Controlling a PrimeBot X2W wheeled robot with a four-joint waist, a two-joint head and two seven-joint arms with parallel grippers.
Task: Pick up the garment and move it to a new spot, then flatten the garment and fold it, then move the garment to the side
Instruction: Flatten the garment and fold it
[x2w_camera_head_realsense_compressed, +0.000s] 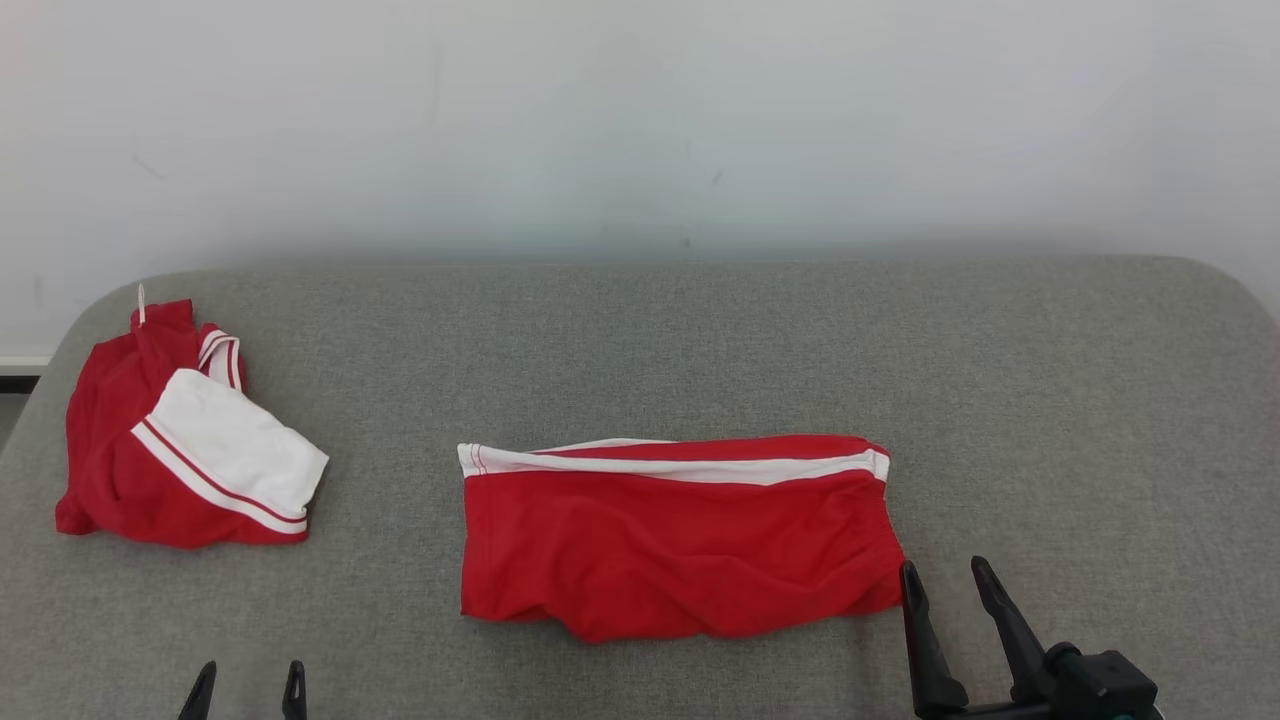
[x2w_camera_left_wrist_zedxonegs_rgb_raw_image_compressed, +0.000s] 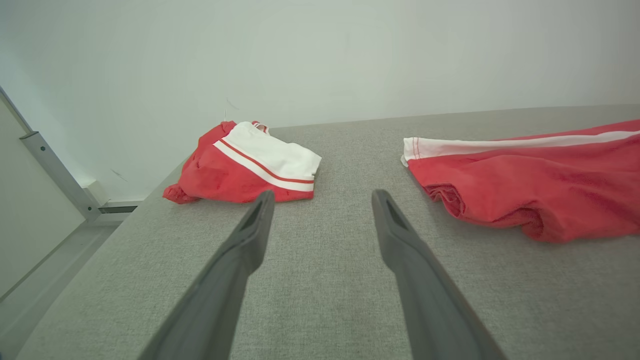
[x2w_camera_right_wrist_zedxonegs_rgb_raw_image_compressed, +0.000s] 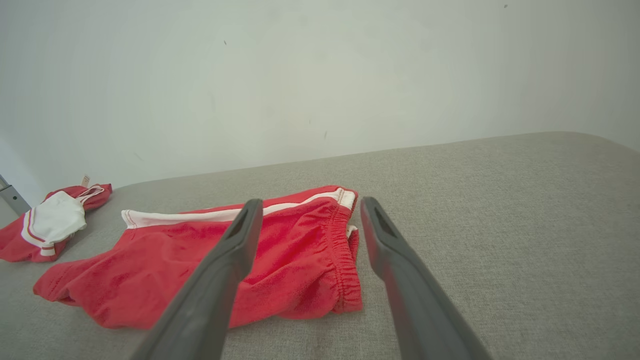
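Note:
A red garment (x2w_camera_head_realsense_compressed: 680, 540) with a white stripe along its far edge lies loosely doubled over and rumpled in the middle of the grey padded table (x2w_camera_head_realsense_compressed: 1050, 400). It looks like shorts, with the elastic waistband at its right end (x2w_camera_right_wrist_zedxonegs_rgb_raw_image_compressed: 345, 255). My right gripper (x2w_camera_head_realsense_compressed: 945, 585) stands open at the garment's near right corner, nothing between its fingers (x2w_camera_right_wrist_zedxonegs_rgb_raw_image_compressed: 395, 260). At the near left my left gripper (x2w_camera_head_realsense_compressed: 250, 683) is open and empty, well clear of the garment (x2w_camera_left_wrist_zedxonegs_rgb_raw_image_compressed: 525, 185). In the left wrist view its fingers (x2w_camera_left_wrist_zedxonegs_rgb_raw_image_compressed: 400, 250) point at bare table.
A second red and white garment (x2w_camera_head_realsense_compressed: 180, 450) lies crumpled at the table's far left corner (x2w_camera_left_wrist_zedxonegs_rgb_raw_image_compressed: 245, 167) (x2w_camera_right_wrist_zedxonegs_rgb_raw_image_compressed: 45, 225). A pale wall (x2w_camera_head_realsense_compressed: 640, 120) stands behind the table. Bare grey surface stretches to the right of the doubled-over garment.

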